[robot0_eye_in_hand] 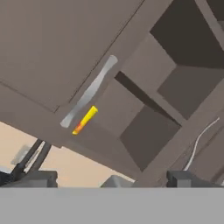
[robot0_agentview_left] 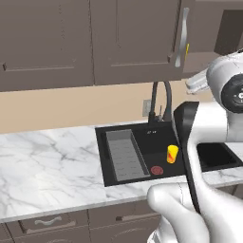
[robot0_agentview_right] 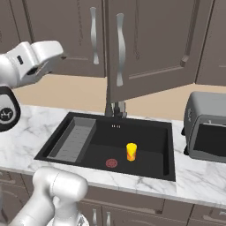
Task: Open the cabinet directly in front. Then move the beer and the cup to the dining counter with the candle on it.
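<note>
Pincer (robot0_eye_in_hand: pixel 109 180) open, its tips barely rising below the cabinet (robot0_agentview_right: pixel 154 39), whose door stands ajar with its thin silver handle (robot0_eye_in_hand: pixel 89 92) at the right, and a yellow-orange cup (robot0_eye_in_hand: pixel 85 120) within.

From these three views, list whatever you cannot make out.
- Beer: hidden, perhaps behind the cabinet door.
- Second yellow cup in the cabinet: a sliver past the door edge in the hand and left base views.
- Toaster: cropped at the right base view's edge.
</note>
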You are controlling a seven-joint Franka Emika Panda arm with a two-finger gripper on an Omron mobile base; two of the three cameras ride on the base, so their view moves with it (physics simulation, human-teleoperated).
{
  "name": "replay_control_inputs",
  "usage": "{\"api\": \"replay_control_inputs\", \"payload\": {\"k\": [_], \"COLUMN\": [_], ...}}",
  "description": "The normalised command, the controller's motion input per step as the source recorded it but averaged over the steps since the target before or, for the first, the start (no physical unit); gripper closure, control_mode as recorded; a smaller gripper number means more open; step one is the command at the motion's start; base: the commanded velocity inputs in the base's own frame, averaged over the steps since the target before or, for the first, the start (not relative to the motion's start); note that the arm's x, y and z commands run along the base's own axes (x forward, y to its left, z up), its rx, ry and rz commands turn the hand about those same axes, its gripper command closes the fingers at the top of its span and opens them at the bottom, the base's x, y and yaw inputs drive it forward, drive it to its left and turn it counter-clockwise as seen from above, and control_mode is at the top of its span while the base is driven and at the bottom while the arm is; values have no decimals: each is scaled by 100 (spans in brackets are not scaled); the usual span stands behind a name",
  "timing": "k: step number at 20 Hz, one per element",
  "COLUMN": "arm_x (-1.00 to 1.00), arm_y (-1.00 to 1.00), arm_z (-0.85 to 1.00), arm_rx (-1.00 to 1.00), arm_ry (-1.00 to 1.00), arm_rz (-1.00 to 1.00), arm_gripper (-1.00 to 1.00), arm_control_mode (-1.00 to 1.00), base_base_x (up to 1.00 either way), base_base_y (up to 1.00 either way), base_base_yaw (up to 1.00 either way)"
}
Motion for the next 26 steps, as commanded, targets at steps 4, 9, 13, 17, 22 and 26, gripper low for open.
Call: {"api": "replay_control_inputs", "payload": {"k": [4,9,13,17,22,26], "arm_x": [47,49,36,46,36,7], "arm_y": [-2,-22,-40,-31,-36,-49], "arm_z": [-9,-5,-3,-8,-7,-11], "arm_rx": [-16,-10,-1,0,0,0], "arm_ry": [32,25,19,22,22,18], "arm_rz": [-32,-22,-9,-5,-1,0], "arm_gripper": [-100,-100,-100,-100,-100,-100], "arm_control_mode": [-100,-100,-100,-100,-100,-100], "base_base_x": [0,0,0,0,0,0], "base_base_y": [0,0,0,0,0,0], "base_base_yaw": [0,0,0,0,0,0]}}
